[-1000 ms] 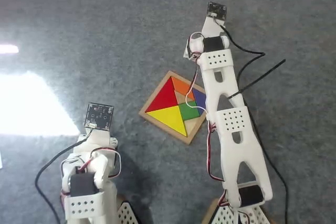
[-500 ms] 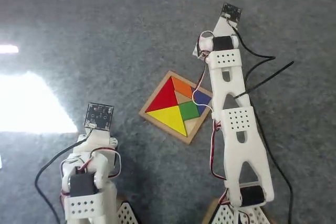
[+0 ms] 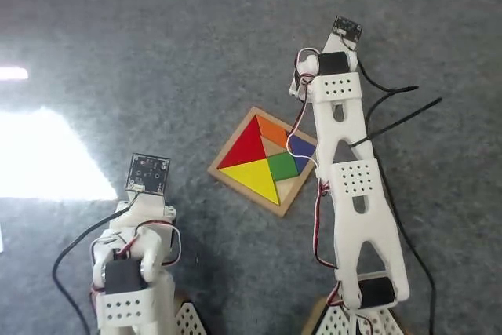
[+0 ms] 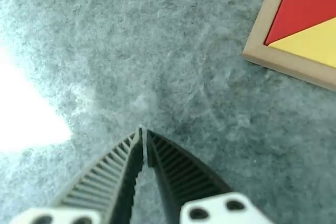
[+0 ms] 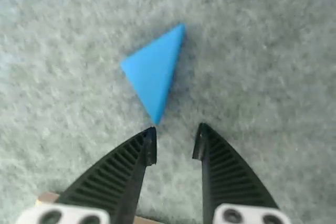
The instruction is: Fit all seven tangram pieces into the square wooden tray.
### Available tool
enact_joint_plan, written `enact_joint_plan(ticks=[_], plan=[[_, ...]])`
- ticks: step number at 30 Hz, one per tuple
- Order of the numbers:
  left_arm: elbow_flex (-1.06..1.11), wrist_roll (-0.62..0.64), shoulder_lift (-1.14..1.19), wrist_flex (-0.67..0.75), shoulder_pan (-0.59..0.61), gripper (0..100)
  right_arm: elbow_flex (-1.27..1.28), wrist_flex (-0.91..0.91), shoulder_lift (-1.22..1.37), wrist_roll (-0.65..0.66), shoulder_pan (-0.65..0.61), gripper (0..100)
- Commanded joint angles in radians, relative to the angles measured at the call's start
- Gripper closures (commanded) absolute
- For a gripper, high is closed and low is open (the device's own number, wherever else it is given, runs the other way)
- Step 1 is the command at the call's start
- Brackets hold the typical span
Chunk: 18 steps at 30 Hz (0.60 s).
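Five pieces (image 3: 249, 147) show in the tray (image 3: 243, 187), centre frame; a blue triangle (image 5: 154, 77) lies loose before the half-open, empty right gripper (image 5: 175, 142). Left gripper (image 4: 143, 140): closed, empty.

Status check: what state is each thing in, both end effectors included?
Left end effector: shut, empty, over the mat.
Right end effector: open, empty, tips near the blue triangle's corner.
Blue triangle: flat on the mat, outside the tray.
Tray: partly filled, some bare wood showing.
Red triangle: seated in tray.
Yellow triangle: seated in tray.
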<state>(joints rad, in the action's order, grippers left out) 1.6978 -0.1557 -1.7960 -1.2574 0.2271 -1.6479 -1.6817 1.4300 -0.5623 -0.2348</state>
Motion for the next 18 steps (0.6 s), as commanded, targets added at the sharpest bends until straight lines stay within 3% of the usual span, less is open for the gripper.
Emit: enact_joint_plan(ticks=[1,11,18], plan=[[-0.015,-0.006,-0.02,-0.005,-0.005,99,-0.029,0.018,-0.059,0.058,-0.033,84.5],[-0.015,-0.006,-0.02,-0.005,-0.005,99,-0.031,0.476,-0.025,0.252,-0.073,84.7],[-0.015,-0.006,-0.02,-0.005,-0.005,99,-0.032,0.498,0.012,0.252,-0.056,84.4]])
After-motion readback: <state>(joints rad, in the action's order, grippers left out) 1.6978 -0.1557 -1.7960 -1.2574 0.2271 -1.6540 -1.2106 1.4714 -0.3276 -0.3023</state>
